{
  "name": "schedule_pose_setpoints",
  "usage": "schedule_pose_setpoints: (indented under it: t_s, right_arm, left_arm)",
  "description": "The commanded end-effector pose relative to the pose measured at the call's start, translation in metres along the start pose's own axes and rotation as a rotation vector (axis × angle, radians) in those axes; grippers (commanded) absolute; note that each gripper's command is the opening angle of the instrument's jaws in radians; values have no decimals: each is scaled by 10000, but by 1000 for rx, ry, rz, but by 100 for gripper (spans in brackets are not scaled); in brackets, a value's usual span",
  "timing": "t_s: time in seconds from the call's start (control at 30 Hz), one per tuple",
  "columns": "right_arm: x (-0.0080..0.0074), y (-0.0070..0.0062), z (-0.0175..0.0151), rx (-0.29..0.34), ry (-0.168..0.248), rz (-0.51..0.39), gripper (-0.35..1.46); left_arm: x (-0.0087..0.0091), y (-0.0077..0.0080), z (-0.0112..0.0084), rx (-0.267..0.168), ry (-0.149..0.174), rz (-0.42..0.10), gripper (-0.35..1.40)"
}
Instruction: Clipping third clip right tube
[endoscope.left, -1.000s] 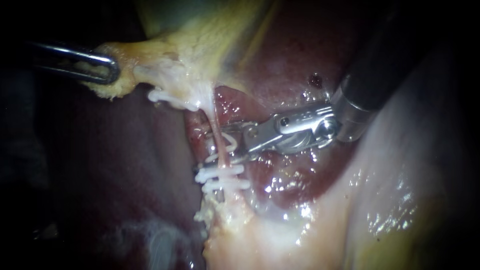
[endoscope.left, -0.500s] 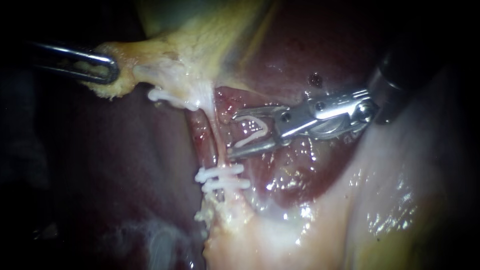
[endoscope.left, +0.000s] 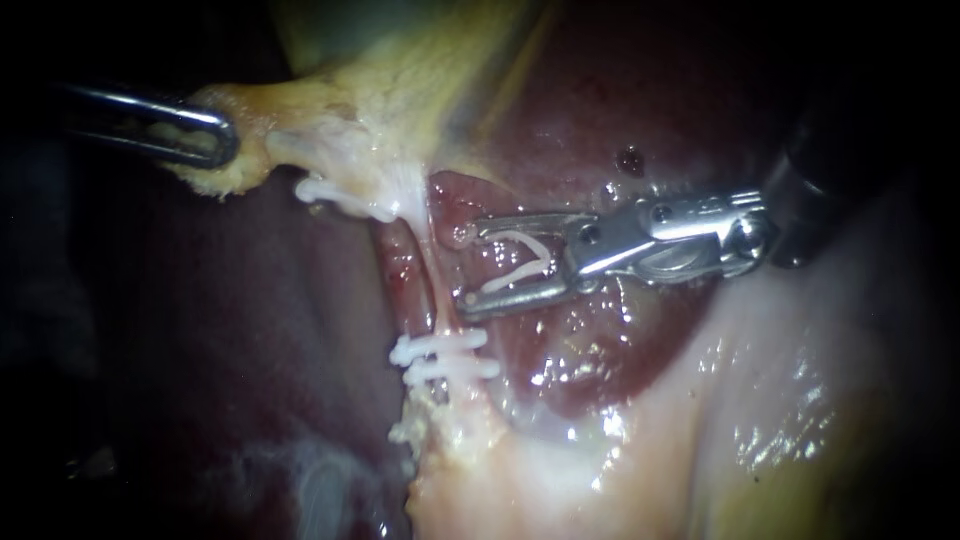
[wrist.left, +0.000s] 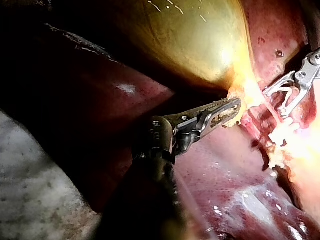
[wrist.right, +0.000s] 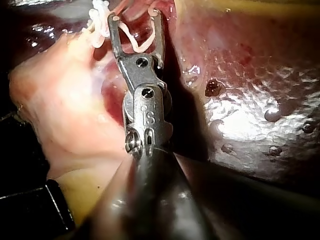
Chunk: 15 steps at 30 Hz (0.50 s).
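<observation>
The thin pink right tube (endoscope.left: 437, 290) runs from the gallbladder's neck down to two white clips (endoscope.left: 445, 357) across it. A further white clip (endoscope.left: 335, 195) sits higher up, at the neck. My right instrument (endoscope.left: 466, 270) lies just right of the tube, apart from it. Its jaws stand wide apart and carry an open white clip (endoscope.left: 520, 262) that touches both; the same clip (wrist.right: 132, 42) shows in the right wrist view. My left instrument (endoscope.left: 205, 135) is shut on yellowish gallbladder (endoscope.left: 380, 90) tissue at the upper left and holds it taut (wrist.left: 234, 106).
Dark red liver (endoscope.left: 600, 100) lies behind the tube, with a small dark spot (endoscope.left: 630, 158) above my right instrument. Pale glistening fatty tissue (endoscope.left: 760, 400) fills the lower right. The gallbladder body (wrist.left: 190, 40) bulges beyond my left instrument.
My right instrument has drawn back to the right, off the tube, with the open clip still between its jaws. The left instrument and the clips on the tube have not moved.
</observation>
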Motion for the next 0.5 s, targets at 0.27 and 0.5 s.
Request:
schedule_pose_setpoints:
  t_s: [0.27,0.5]
  right_arm:
    - [5,-2,18,13,15,43,50]
    - [7,2,36,24,22,66,50]
  left_arm:
    - [0,0,0,0,0,0,-35]
    - [0,0,1,0,0,0,-35]
